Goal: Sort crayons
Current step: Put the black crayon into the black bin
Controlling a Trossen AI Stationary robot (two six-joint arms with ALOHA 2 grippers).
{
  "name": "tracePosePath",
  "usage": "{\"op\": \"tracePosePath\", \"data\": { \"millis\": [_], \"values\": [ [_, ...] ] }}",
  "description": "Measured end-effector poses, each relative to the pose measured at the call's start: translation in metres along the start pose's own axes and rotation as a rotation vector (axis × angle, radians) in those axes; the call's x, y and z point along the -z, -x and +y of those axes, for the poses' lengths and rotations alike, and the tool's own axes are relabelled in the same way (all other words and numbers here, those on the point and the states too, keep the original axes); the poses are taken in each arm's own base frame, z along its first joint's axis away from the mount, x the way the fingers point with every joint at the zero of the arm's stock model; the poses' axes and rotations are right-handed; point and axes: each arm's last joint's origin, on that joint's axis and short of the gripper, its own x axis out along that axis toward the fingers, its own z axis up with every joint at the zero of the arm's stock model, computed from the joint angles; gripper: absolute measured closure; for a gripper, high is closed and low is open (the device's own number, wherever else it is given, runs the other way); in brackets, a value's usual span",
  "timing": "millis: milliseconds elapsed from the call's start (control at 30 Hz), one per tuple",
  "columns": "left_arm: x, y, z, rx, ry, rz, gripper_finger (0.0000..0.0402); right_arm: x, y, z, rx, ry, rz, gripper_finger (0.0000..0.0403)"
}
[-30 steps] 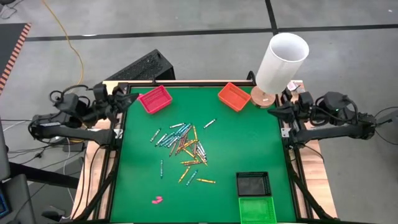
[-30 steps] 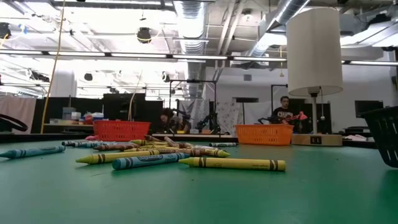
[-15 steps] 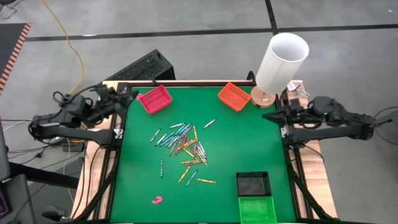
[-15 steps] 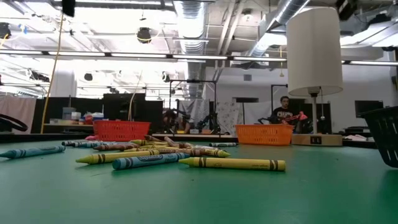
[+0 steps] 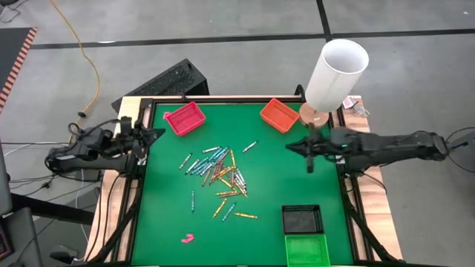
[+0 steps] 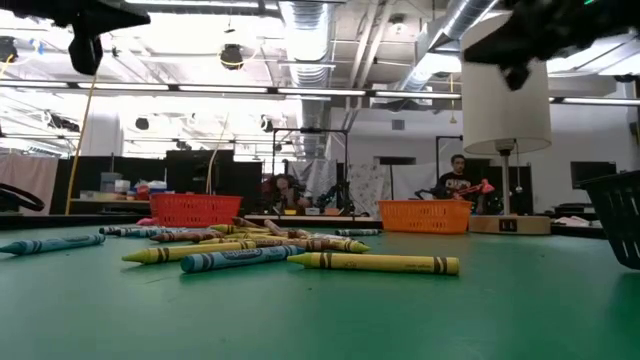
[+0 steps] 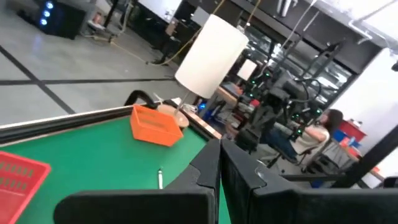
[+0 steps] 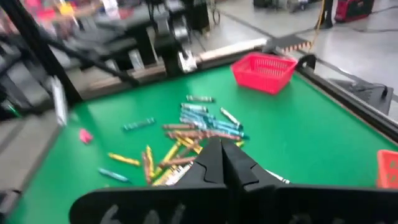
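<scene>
Partly overlapping crayons (image 5: 219, 175), far tray (image 5: 305, 250) cropped

Your two arms are dark, nearly black, built of slim tubes joined by bulkier rounded housings. On the left arm (image 5: 89, 147), loose black cables loop up around the joints. The right arm (image 5: 386, 144) looks cleaner, one long tube running into a compact wrist. Each tool, left (image 7: 219, 163) and right (image 8: 222, 157), ends in two matte black, wedge-shaped fingers mounted on a wide black crossbar.
</scene>
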Motion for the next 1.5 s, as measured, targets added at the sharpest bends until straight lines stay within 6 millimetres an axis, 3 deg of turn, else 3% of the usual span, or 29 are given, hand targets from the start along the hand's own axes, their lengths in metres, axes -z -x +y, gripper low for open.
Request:
{"op": "tracePosePath", "data": {
  "millis": [200,400,600,800,1133,1500],
  "values": [
    [0.005,0.001,0.003,0.003,-0.008,0.030,0.0401,-0.005,-0.051,-0.001,0.067,0.137,0.199,0.0332],
    [0.010,0.002,0.006,-0.020,0.034,0.080,0.0401,-0.029,-0.096,-0.011,0.122,0.286,0.466,0.0267],
    [0.014,0.002,0.007,-0.012,0.042,0.134,0.0392,-0.043,-0.142,-0.021,-0.002,0.441,0.657,0.0214],
    [0.016,0.003,0.008,-0.002,0.015,0.166,0.0351,-0.035,-0.181,-0.029,-0.104,0.585,0.721,0.0198],
    [0.025,0.005,0.017,-0.126,-0.074,0.231,0.0276,-0.001,-0.214,-0.051,-0.185,0.642,0.828,0.0205],
    [0.049,-0.002,0.029,-0.174,-0.092,0.294,0.0272,-0.002,-0.220,-0.073,-0.157,0.686,0.790,0.0206]
  ]
}}
